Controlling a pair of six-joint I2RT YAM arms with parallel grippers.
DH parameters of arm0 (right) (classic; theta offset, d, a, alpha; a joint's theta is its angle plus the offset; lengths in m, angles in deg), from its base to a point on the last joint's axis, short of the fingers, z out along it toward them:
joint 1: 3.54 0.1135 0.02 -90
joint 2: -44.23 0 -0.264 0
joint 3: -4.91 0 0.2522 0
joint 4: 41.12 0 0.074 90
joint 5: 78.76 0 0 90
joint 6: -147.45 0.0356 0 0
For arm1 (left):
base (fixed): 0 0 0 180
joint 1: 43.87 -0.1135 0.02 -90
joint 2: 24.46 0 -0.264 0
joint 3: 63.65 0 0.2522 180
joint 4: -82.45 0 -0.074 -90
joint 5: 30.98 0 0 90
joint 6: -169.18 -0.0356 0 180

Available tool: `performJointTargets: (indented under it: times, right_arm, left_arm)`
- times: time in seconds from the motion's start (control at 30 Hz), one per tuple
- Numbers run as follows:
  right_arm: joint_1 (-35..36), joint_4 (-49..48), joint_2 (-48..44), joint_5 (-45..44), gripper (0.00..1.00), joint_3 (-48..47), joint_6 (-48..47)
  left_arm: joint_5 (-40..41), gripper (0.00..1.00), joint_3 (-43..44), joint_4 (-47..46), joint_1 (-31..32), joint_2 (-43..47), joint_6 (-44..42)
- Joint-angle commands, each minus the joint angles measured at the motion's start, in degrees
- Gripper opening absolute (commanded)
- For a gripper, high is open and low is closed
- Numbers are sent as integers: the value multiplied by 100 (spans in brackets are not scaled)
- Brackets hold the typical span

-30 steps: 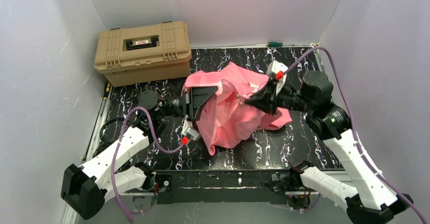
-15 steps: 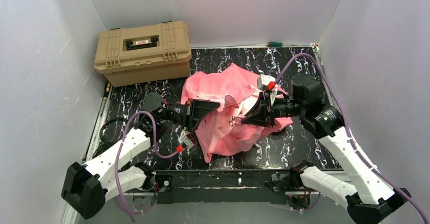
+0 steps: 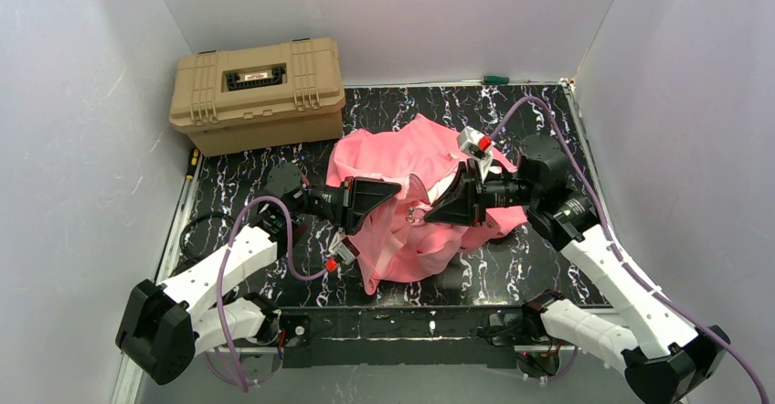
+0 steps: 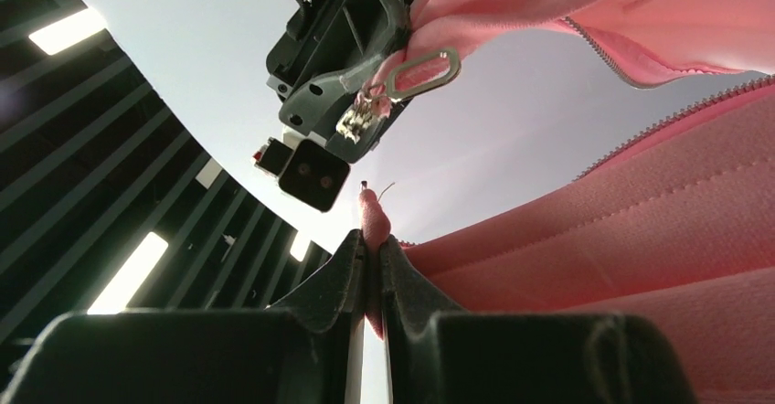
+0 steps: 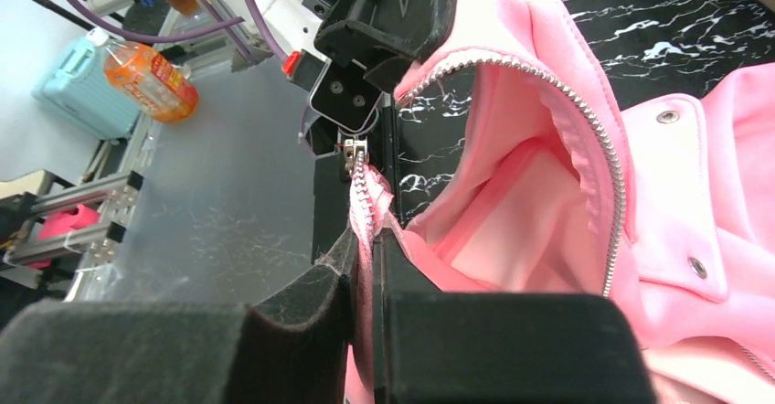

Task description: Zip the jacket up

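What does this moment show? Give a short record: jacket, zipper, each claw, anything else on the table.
jacket: pink, bunched mid-table, held up between the two arms
zipper: undone, toothed edges apart
left claw: shut on a folded edge of the jacket
right claw: shut on the zipper edge, near the metal pull
tan case: closed, at the back left of the table
task status: not yet zipped
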Motion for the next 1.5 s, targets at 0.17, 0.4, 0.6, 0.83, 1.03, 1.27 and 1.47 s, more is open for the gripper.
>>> performJointTargets:
  times: [0.17,0.4,0.6,0.83,1.03,1.27,1.47]
  right_arm:
    - [38,-868,147,234,1,37,793]
    - [43,-863,67,186,1,151,979]
    - [42,-871,18,94,1,281,1206]
    - [47,-933,75,66,1,275,1457]
    - [47,-893,97,43,1,290,1537]
    - [47,-792,106,-48,1,329,1527]
    - [47,-384,132,-368,1,303,1228]
  left_arm:
    - [-175,0,127,165,-25,93,-566]
    - [-119,0,186,363,-33,54,-803]
    - [-88,0,225,486,-33,37,-921]
    - [-95,0,260,621,-38,41,-1047]
    - [-96,0,287,786,-42,53,-1204]
    - [-111,0,306,908,-59,39,-1360]
    - [-117,0,324,989,-84,32,-1425]
